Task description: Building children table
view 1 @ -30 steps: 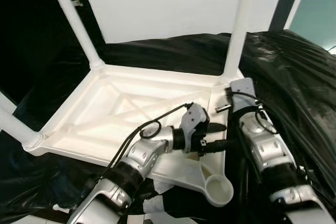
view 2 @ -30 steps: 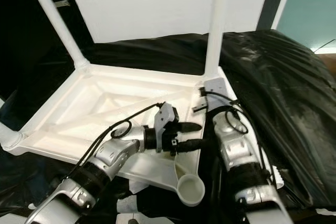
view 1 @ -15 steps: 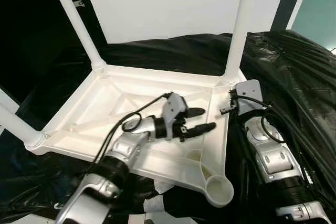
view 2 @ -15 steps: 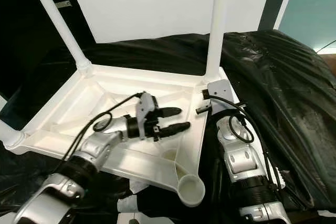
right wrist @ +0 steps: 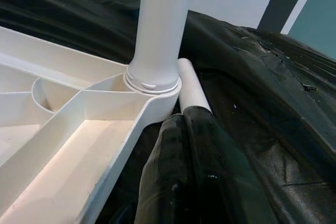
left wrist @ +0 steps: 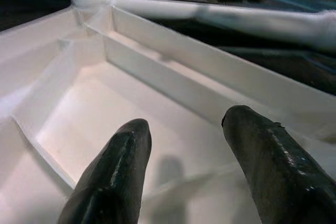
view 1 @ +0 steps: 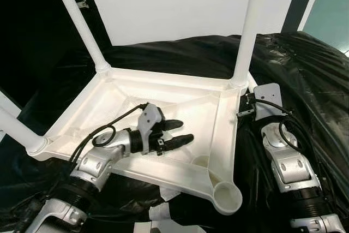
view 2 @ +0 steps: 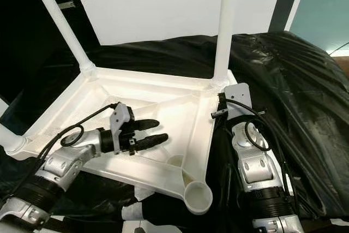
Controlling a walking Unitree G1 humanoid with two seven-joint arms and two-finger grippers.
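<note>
Left eye view shows a white plastic children's table lying upside down on black plastic sheeting, its ribbed underside facing up. Three white legs stand in corner sockets: one at the far left corner, toward 11 o'clock, one at the far right corner, toward 1 o'clock, and one at the near left corner, toward 9 o'clock. The near right corner socket, at about 5 o'clock, holds no leg.

The left gripper reaches in from 7 o'clock over the middle of the underside, its two black fingers spread apart and pinching nothing; the left wrist view shows both fingertips hovering above a recessed panel between ribs.

The right arm runs along the table's right edge on the sheeting, from 5 o'clock toward 1 o'clock. In the right wrist view the right gripper has its fingers pressed together, pointing at a loose white leg that lies on the sheeting just beside the base of the far right leg. Whether the fingers touch that loose leg, I cannot tell.
</note>
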